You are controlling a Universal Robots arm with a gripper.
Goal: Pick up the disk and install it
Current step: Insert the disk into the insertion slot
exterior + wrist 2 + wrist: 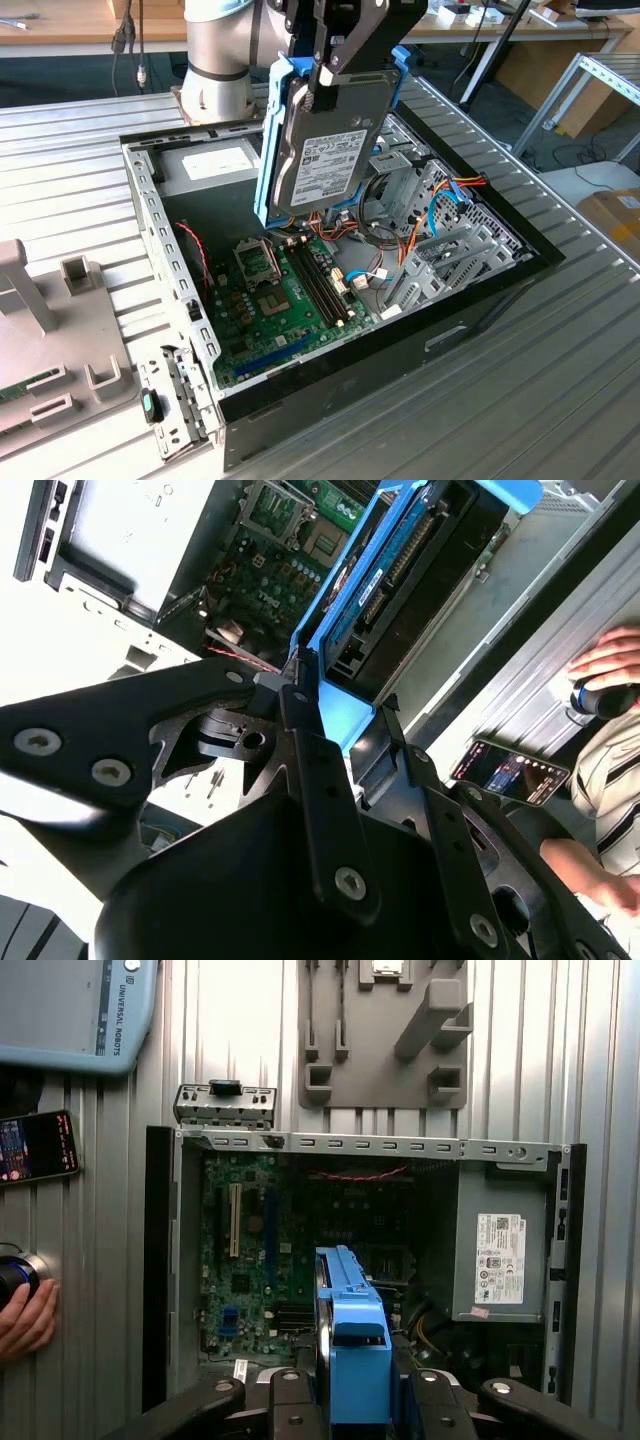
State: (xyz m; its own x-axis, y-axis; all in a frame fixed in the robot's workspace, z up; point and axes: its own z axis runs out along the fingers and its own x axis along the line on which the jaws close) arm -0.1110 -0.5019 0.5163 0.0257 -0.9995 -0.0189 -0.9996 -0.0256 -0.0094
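While the one disk hangs upright just above the open computer case, the single gripper has its jaws clamped on the top edge of the disk's blue frame. One green circuit board lies on the case floor below. Beside the case, one phone lies near a person's hand on the ribbed table.

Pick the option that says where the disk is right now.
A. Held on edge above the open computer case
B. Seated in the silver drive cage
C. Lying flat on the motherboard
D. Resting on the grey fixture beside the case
A: in the exterior view the disk, in its blue carrier, hangs on edge in the end effector, which is clamped on its upper edge, above the open computer case.
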